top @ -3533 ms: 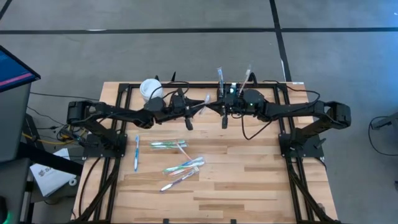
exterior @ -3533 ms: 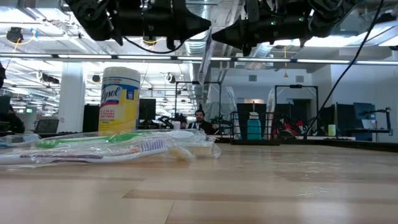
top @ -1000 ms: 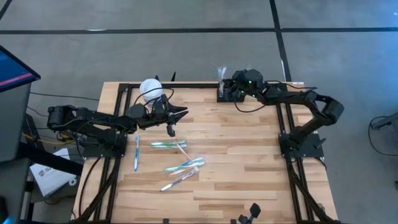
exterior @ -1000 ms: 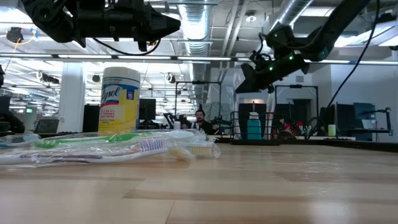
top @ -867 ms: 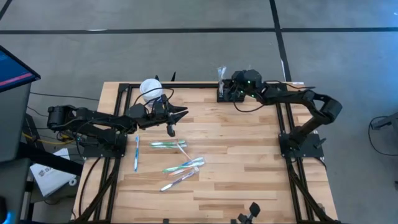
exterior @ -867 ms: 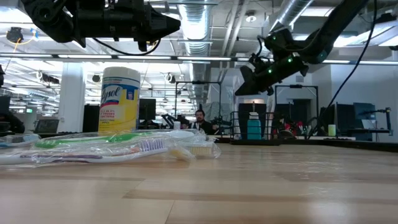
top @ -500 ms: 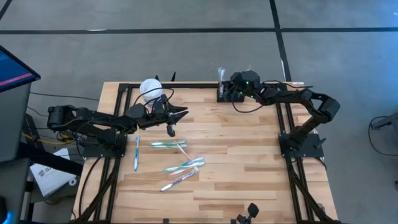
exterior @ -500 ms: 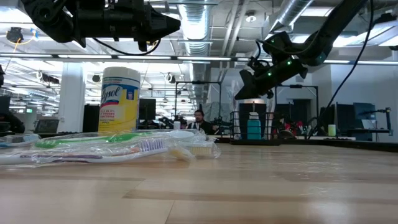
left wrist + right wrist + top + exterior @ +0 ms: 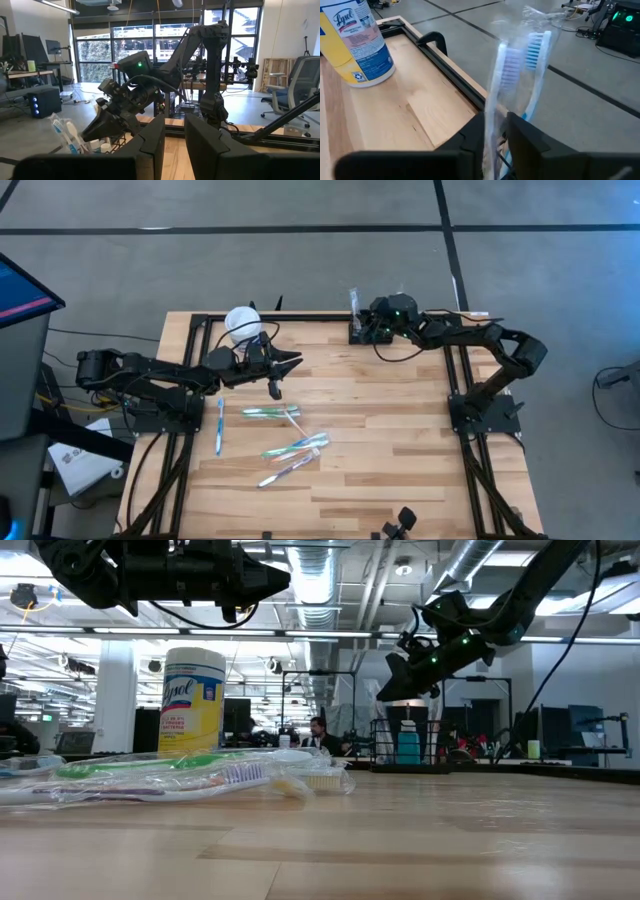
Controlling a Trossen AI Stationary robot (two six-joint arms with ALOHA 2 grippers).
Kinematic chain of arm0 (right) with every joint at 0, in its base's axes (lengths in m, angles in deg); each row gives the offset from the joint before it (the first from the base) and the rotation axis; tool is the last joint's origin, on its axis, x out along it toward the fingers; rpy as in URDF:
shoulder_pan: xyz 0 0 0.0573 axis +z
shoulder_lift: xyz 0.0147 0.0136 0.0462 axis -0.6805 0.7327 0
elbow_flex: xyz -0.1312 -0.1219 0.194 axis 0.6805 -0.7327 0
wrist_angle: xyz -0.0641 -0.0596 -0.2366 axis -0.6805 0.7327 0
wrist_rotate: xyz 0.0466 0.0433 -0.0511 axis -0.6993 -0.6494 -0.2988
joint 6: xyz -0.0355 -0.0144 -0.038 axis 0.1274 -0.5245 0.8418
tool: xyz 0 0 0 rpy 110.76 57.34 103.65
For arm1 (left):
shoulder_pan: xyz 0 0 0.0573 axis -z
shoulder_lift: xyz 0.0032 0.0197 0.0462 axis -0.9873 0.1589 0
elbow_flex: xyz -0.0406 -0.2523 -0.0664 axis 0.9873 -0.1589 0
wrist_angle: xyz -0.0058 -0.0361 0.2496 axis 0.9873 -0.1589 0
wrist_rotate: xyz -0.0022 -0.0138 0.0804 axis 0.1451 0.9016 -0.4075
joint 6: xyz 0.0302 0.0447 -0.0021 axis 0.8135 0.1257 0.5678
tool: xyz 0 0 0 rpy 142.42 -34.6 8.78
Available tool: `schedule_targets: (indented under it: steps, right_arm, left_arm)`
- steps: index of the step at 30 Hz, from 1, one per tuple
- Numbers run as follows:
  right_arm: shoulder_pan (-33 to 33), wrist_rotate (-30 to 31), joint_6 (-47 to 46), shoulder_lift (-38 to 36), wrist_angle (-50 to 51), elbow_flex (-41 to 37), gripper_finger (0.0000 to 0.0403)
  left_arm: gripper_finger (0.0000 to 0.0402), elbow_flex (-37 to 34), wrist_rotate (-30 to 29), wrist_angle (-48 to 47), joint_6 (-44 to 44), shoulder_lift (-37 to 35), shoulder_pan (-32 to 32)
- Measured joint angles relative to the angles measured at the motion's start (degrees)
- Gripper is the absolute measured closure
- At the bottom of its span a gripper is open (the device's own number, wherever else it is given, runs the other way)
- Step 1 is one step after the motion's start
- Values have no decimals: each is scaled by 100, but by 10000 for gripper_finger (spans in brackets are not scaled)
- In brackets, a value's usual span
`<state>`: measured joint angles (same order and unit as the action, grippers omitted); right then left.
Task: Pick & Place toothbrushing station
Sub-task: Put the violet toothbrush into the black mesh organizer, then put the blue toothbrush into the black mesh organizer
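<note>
Since the toothbrushing station (image 9: 362, 330), at the surface's (image 9: 400, 450) far edge under the right gripper (image 9: 370, 327), looks light, stiff wire mesh, its rim seems the best hold; both grippers' jaws are slightly open.

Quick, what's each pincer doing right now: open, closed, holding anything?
Left pincer: open, holding nothing.
Right pincer: at the wrapped toothbrushes; it is slightly open.
</note>
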<state>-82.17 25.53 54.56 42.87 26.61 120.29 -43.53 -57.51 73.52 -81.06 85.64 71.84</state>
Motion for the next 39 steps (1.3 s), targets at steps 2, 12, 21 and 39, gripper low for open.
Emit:
schedule_targets:
  steps: [2,12,21,39]
  right_arm:
    - [1,2,0,-2,0,0,307]
    - [74,-3,-17,-500,107,0,275]
    - [725,-44,-66,-1358,753,2,281]
    - [2026,-46,44,-1384,932,0,280]
  left_arm:
    - [335,0,0,0,0,0,0]
    - [335,0,2,-2,0,0,2]
    - [335,2,34,-132,1,2,150]
    - [335,11,26,-3177,-531,-143,877]
